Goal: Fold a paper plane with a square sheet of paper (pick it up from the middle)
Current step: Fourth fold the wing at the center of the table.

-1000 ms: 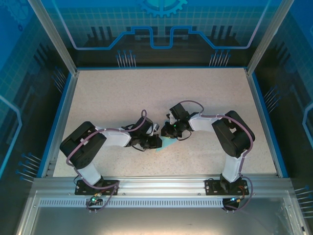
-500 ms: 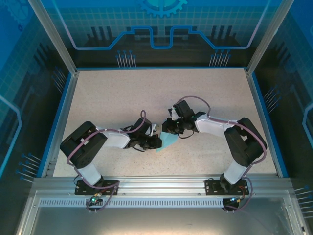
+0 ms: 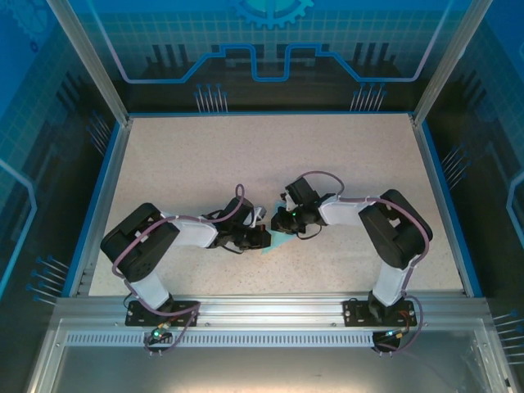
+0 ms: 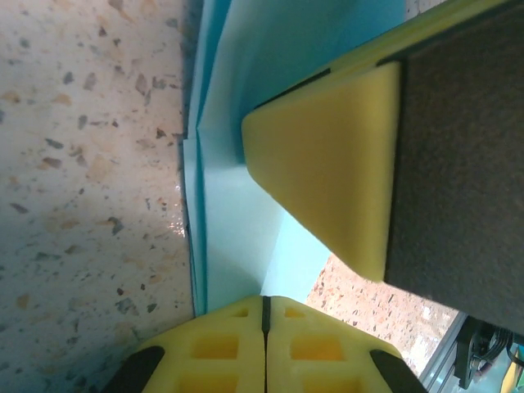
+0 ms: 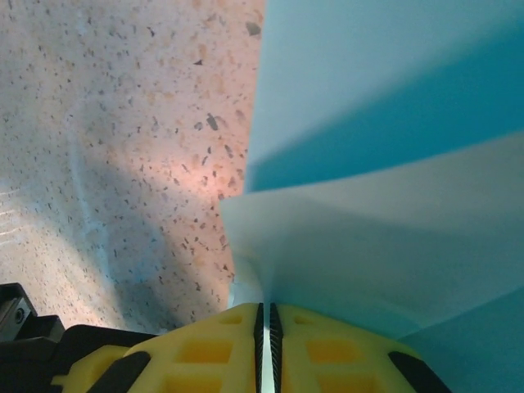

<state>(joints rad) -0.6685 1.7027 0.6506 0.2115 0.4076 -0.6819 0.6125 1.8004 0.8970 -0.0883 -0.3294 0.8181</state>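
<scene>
**Two hands meet at the light-blue sheet of paper [image 3: 282, 240] near the middle of the tabletop [image 3: 205, 155].**

The sheet of paper, partly folded into overlapping layers, sits a little toward 6 o'clock from the tabletop's centre. The left hand [image 3: 262, 238] is at its 9 o'clock edge, fingers pressed together by the fold; whether paper is caught between them I cannot tell. The right hand [image 3: 282, 223] reaches in from 3 o'clock and pinches the sheet, whose layers fan out from the seam between its yellow fingers [image 5: 327, 352].

Light-blue paper [image 5: 385, 237], folded in layers
</scene>
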